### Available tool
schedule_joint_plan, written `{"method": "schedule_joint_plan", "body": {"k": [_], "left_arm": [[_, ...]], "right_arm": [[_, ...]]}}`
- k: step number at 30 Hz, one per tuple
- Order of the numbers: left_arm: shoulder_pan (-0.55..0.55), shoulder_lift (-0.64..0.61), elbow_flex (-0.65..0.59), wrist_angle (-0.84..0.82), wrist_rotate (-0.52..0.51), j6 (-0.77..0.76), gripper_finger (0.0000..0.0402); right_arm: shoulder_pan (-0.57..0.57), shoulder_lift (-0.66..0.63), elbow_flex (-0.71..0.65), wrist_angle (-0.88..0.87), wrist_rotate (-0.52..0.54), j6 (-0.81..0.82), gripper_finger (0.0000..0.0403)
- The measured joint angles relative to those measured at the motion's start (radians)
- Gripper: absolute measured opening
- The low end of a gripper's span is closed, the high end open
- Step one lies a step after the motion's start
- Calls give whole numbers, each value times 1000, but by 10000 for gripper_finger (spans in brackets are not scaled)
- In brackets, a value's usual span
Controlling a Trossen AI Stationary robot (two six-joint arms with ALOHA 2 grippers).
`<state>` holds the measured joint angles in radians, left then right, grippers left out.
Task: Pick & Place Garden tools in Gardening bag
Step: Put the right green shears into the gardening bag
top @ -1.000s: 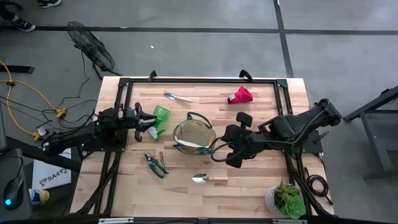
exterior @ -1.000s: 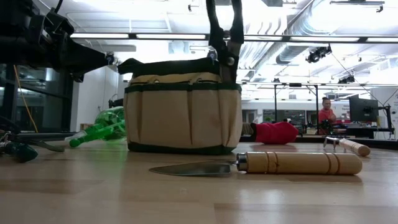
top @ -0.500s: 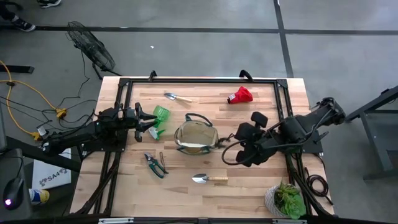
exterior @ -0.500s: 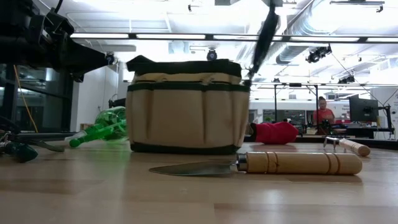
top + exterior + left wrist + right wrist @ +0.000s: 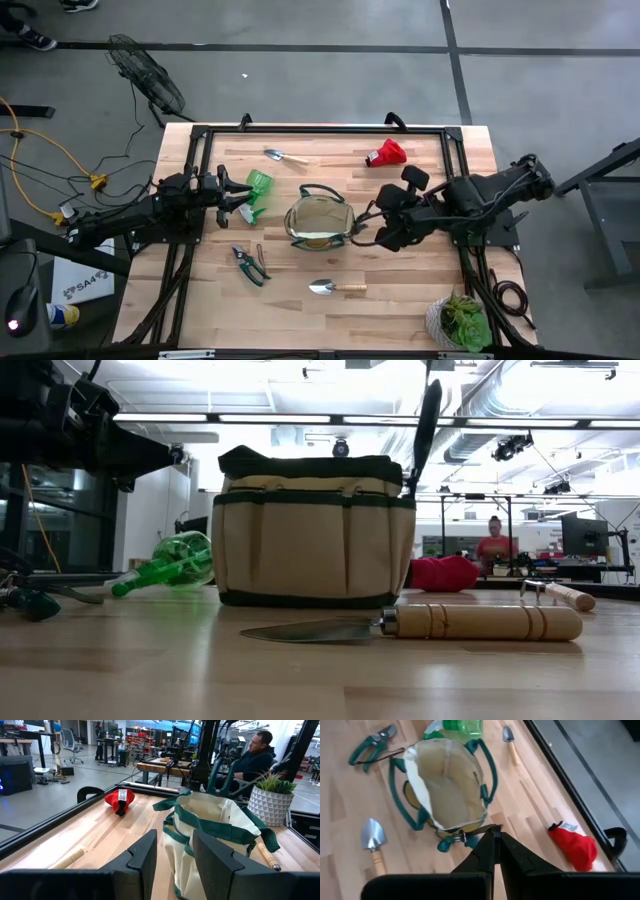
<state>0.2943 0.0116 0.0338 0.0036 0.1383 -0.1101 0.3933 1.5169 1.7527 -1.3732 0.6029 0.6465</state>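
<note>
The khaki gardening bag [image 5: 318, 222] with dark green trim stands upright on its base mid-table, mouth open; it also shows in the low view [image 5: 315, 530]. My right gripper [image 5: 366, 226] is shut at the bag's right rim [image 5: 492, 831]. My left gripper [image 5: 238, 195] is open at the table's left [image 5: 172, 855], with the bright green piece [image 5: 258, 185] lying just beyond its fingertips. Still on the table lie a near trowel [image 5: 337, 288], a far trowel [image 5: 285, 156], the shears [image 5: 250, 263] and the red piece [image 5: 386, 153]. My right gripper pinches a thin dark strap [image 5: 476, 833] that runs from the bag's rim into its fingertips. The fingers slant down from the table's right side. The bag stays upright on the table. The strap rises off the rim to the fingers.
A potted plant [image 5: 460, 320] stands at the near right corner. A black frame rail [image 5: 320, 128] runs around the table. People [image 5: 255, 755] are in the room beyond the table. Bare wood lies between the bag and the near trowel.
My right gripper has drawn away from the bag's mouth toward the table's right edge, then toward the far edge. The bag has slid a little toward the right edge and stays upright.
</note>
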Motion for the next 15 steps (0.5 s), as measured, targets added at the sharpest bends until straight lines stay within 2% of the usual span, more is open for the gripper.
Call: {"method": "schedule_joint_plan", "body": {"k": [15], "left_arm": [[0,0,0,0,0,0,124]], "right_arm": [[-70,29,0,42,-3,-106,5]]}}
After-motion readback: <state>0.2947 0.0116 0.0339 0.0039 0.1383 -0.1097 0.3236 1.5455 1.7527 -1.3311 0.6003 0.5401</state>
